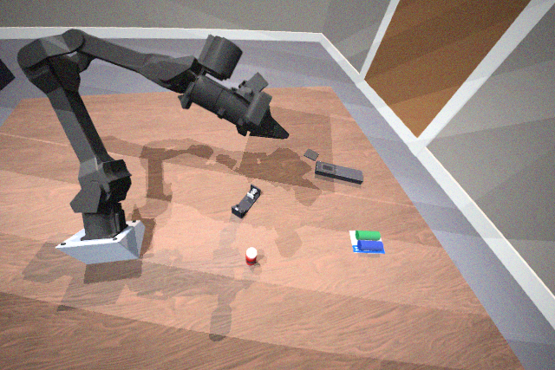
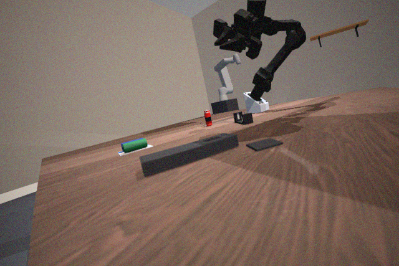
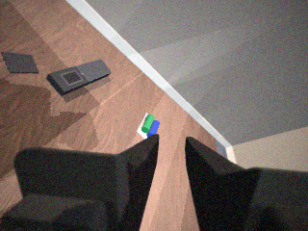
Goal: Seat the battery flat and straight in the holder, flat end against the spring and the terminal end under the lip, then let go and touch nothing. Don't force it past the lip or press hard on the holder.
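The red battery (image 1: 251,256) (image 2: 207,118) has a black band and a pale top. It stands upright on the table. The black holder (image 1: 244,205) (image 2: 247,118) lies on the table between the battery and the remote, with pale metal at one end; its bay holds no battery. My gripper (image 1: 287,135) (image 2: 217,45) (image 3: 171,141) is high above the table, beyond the holder and well away from the battery. Its fingertips are a small way apart with nothing between them. Neither the battery nor the holder shows in the wrist view.
A dark remote (image 1: 339,172) (image 2: 190,155) (image 3: 79,77) lies beside a small flat cover (image 1: 310,153) (image 2: 264,144) (image 3: 20,63). A green cylinder (image 1: 367,235) (image 2: 134,145) (image 3: 147,123) and a blue cylinder (image 1: 370,245) (image 3: 154,127) lie on a card. A pale robot arm (image 2: 225,78) stands in the background.
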Tool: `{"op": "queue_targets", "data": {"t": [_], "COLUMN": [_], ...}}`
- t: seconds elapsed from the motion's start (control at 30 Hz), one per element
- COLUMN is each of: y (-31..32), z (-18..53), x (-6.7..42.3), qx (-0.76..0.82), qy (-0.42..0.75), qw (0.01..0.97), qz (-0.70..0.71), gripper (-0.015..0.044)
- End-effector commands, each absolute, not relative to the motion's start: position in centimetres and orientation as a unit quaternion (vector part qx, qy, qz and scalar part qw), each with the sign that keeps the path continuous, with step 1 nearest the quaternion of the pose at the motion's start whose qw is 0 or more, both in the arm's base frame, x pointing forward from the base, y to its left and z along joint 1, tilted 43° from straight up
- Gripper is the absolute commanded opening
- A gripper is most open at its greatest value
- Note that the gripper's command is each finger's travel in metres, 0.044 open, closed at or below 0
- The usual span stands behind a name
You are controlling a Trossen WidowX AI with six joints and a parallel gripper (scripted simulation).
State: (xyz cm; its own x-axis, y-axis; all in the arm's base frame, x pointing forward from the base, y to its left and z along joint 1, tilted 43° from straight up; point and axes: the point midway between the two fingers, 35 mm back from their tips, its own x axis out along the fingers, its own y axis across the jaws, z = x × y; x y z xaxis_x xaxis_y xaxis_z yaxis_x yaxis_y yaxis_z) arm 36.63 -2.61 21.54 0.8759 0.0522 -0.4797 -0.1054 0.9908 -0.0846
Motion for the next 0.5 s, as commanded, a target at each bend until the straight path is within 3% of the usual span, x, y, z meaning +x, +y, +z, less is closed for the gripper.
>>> {"op": "queue_targets", "data": {"t": [0.0, 0.23, 0.47], "y": [-3.9, -5.2, -5.8], "z": [15.3, 7.7, 3.9], "x": [36.8, 34.4, 31.3], "qx": [-0.044, 0.040, 0.192], "qy": [0.389, 0.563, 0.645], "qw": [0.916, 0.802, 0.677], "qz": [0.093, 0.198, 0.298], "gripper": [0.0000, 0.0000, 0.0000]}}
